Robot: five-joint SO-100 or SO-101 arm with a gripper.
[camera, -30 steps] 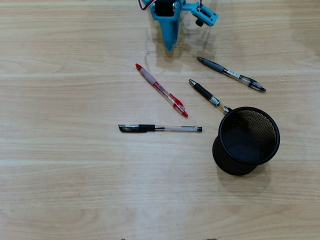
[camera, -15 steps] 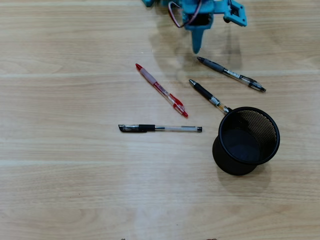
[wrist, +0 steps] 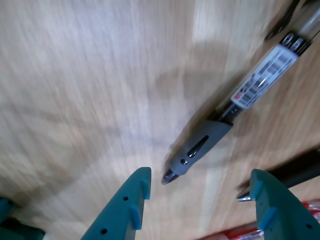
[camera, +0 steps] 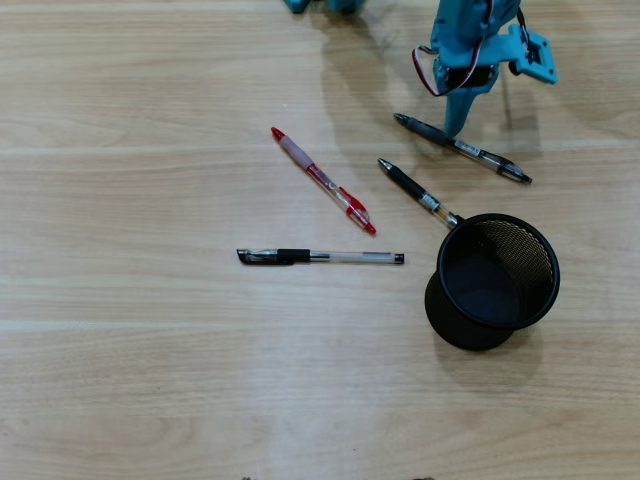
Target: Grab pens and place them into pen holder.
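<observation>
Several pens lie on the wooden table in the overhead view: a red pen [camera: 322, 180], a clear pen with a black cap [camera: 320, 257], and two black-and-grey click pens [camera: 462, 148] [camera: 418, 192]. The black mesh pen holder [camera: 455, 328] stands at the lower right, and its rim hides the end of the nearer click pen. My teal gripper [camera: 457, 125] hovers over the upper right click pen. In the wrist view the gripper [wrist: 200, 185] is open. That pen's grey grip [wrist: 205, 142] lies just ahead of the gap between the fingers [wrist: 127, 210], with nothing held.
The wrist view also catches the second click pen's tip [wrist: 285, 172] at the right and a strip of the red pen [wrist: 240, 232] at the bottom edge. The arm's body enters the overhead view from the top edge.
The gripper has swung from the top centre to the right and down, and now sits over the upper right click pen. Pens and holder have not moved.
</observation>
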